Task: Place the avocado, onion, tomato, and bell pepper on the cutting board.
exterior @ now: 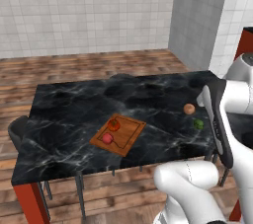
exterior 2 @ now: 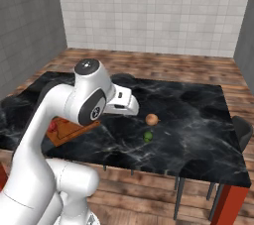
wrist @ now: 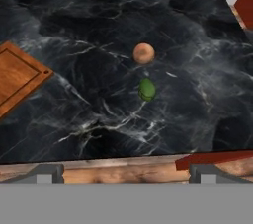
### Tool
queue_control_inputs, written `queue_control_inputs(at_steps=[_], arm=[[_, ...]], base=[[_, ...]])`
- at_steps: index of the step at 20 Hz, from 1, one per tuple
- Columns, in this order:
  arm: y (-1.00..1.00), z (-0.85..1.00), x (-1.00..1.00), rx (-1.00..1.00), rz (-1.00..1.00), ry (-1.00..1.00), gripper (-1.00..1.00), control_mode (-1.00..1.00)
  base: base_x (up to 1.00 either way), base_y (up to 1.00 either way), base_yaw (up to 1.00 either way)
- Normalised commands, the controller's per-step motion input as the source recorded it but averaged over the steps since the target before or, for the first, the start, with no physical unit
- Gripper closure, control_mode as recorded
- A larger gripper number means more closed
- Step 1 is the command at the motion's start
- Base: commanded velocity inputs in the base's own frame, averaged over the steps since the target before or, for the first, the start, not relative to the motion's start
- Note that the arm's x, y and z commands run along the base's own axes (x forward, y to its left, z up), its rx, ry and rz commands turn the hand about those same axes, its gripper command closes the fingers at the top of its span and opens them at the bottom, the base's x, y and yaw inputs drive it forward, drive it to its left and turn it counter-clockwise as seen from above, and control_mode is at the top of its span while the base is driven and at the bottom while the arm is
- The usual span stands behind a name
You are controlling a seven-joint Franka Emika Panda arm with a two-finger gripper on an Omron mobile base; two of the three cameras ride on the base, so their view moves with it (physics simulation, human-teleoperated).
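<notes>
The gripper (wrist: pixel 126 172) hangs high above the dark marble table (wrist: pixel 197 70), jaws spread wide and empty. To do this step well, it should descend straight over the avocado (wrist: pixel 147 90) and straddle it squarely. The avocado lies ahead, the onion (wrist: pixel 143 53) just beyond, and the cutting board (wrist: pixel 17 77) well apart.

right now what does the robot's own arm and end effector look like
The arm is glossy white, built of fat rounded links, with dark grey to black joints: a round dark cap tops one joint and a dark disc with small pale marks sits on its side. A dark strip runs along the forearm link in the left base view. The end effector has two small grey, blocky finger tips. No cables show.
</notes>
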Motion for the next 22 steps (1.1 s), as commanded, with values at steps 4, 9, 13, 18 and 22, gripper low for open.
queue_control_inputs(at_steps=[4, 9, 13, 18, 22], arm=[[-0.11, -0.21, 0.18, 0.0, -0.02, 0.03, -1.0, -1.0], [-0.08, -0.27, 0.23, 0.0, 0.0, 0.0, -1.0, -1.0], [-0.05, -0.26, 0.31, 0.0, 0.0, 0.0, -1.0, -1.0], [-0.07, -0.22, 0.32, 0.0, 0.0, 0.0, -1.0, -1.0], [-0.18, -0.16, 0.22, 0.0, 0.0, 0.0, -1.0, -1.0]], base=[[0.0, 0.0, 0.0], [0.0, 0.0, 0.0], [0.0, 0.0, 0.0], [0.0, 0.0, 0.0], [0.0, 0.0, 0.0]])
